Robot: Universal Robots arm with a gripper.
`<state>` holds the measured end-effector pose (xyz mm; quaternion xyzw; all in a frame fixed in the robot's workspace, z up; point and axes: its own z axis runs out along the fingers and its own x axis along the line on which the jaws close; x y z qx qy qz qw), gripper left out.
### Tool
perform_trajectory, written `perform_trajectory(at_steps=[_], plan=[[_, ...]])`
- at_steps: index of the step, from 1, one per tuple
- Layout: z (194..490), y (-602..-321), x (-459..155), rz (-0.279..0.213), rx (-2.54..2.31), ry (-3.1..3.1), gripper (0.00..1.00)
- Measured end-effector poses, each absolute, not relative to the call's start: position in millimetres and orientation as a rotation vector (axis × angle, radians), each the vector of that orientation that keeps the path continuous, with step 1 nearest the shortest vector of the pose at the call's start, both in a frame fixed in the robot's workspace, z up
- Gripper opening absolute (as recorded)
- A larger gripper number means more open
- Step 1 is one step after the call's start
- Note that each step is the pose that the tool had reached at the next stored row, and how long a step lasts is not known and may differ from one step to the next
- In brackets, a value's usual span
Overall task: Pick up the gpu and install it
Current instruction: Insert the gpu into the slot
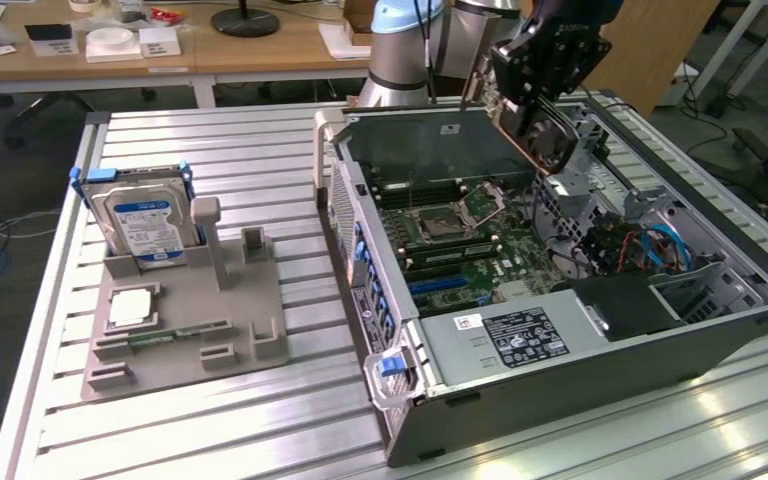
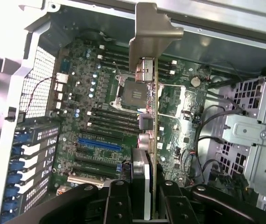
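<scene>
gpu [image 2: 152, 39] over motherboard [image 2: 95, 93], drive cage [image 2: 252, 135] beside

Exterior view overlooks the case [image 1: 624, 380]; wrist view peers closely into it.

Robotics lab: a slotted aluminium tabletop [image 1: 197, 430] carries an open computer case [image 1: 598, 380] and a grey parts rack [image 1: 244, 300]. A robot arm's base [image 1: 404, 60] stands at its far edge, with cluttered wooden desks [image 1: 291, 50] beyond.

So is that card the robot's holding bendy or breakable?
Probably stiff: the gpu juts straight from the gripper without sagging. Likely fragile: its thin board and little connectors are bare. Its grey metal bracket probably adds weight at that end.
</scene>
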<state>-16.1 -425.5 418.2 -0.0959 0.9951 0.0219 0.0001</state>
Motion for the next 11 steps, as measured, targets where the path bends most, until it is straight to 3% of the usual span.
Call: perform_trajectory(at_steps=[11], plan=[[418.2,-425.8,-16.1,0.069,-0.475,3.107,0.28]])
